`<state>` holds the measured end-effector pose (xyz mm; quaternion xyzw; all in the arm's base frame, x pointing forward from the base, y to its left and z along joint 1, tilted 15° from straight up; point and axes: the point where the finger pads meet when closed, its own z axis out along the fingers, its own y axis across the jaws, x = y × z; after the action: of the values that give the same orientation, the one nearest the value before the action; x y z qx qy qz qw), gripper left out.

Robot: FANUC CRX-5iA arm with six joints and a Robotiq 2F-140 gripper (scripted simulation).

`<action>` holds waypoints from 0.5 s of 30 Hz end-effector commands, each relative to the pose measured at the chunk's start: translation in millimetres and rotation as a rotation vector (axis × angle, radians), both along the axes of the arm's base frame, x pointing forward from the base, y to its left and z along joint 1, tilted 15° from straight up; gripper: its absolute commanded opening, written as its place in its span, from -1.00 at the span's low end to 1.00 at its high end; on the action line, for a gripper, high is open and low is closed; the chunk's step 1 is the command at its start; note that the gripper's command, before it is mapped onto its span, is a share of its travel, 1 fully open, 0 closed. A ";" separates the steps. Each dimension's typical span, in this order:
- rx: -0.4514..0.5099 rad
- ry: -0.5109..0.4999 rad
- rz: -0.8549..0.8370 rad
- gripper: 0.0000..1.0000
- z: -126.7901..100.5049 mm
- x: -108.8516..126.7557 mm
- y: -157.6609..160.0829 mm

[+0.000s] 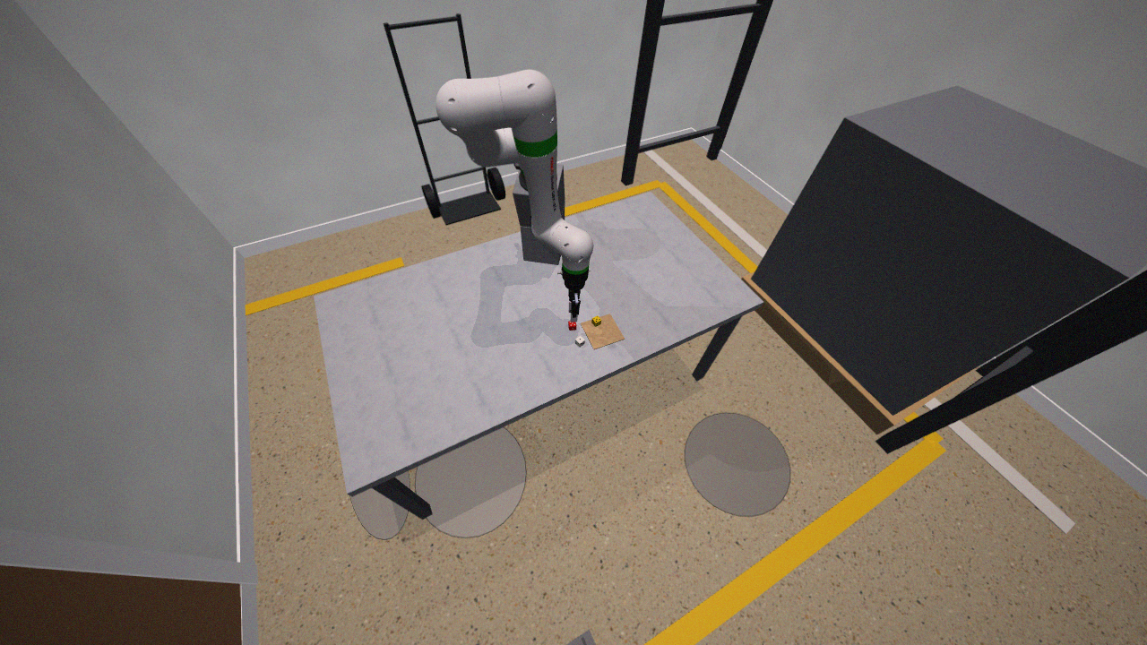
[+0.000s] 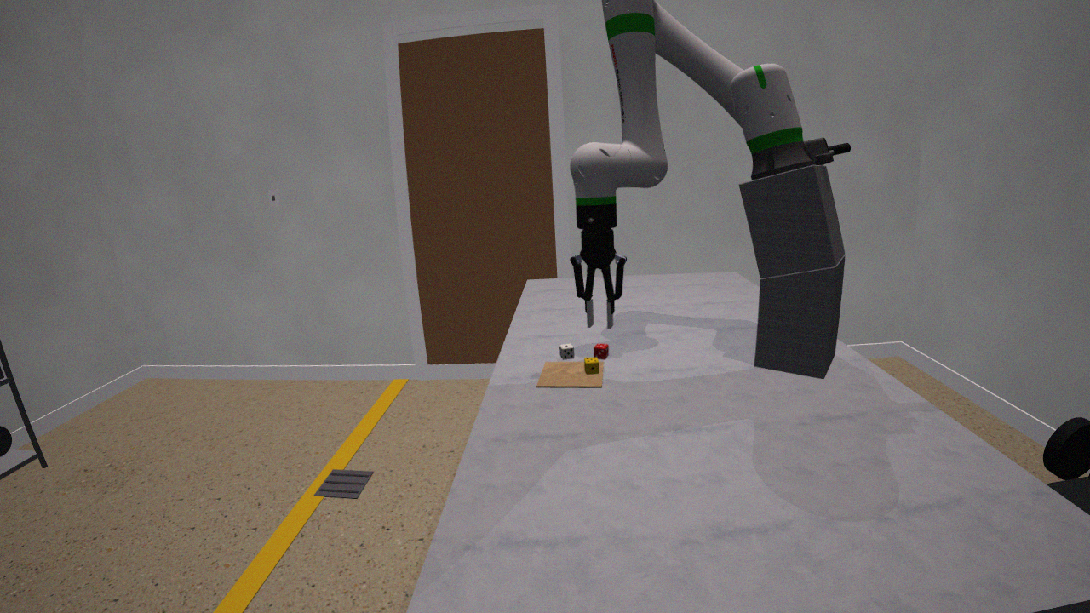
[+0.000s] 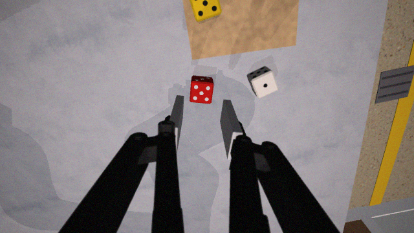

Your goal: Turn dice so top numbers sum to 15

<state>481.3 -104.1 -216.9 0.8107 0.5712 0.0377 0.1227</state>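
A red die (image 1: 572, 324) (image 2: 601, 350) (image 3: 201, 91) lies on the bare table just off the tan mat (image 1: 607, 335) (image 2: 559, 375) (image 3: 252, 29), with five on top. A white die (image 1: 579, 340) (image 2: 566, 350) (image 3: 264, 85) lies beside it, also off the mat, with one on top. A yellow die (image 1: 596, 321) (image 2: 591, 365) (image 3: 205, 8) sits on the mat near the middle of one edge; its top is partly cut off in the wrist view. My gripper (image 1: 573, 314) (image 2: 599, 323) (image 3: 202, 109) hangs above the red die, pointing down, fingers partly apart and empty.
The mat lies near the table's edge (image 2: 487, 388), with the floor beyond. The arm's grey pedestal (image 2: 796, 282) stands on the table behind the dice. A large dark box (image 1: 946, 240) stands beside the table.
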 end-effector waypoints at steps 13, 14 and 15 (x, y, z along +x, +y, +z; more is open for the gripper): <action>0.001 -0.003 0.000 -0.44 -21.3 3.9 -3.3; 0.001 -0.003 0.000 -0.44 -23.0 4.2 -3.6; 0.001 -0.003 0.000 -0.44 -24.6 4.5 -3.9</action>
<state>485.0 -107.4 -237.9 0.8107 0.5712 0.0373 0.1227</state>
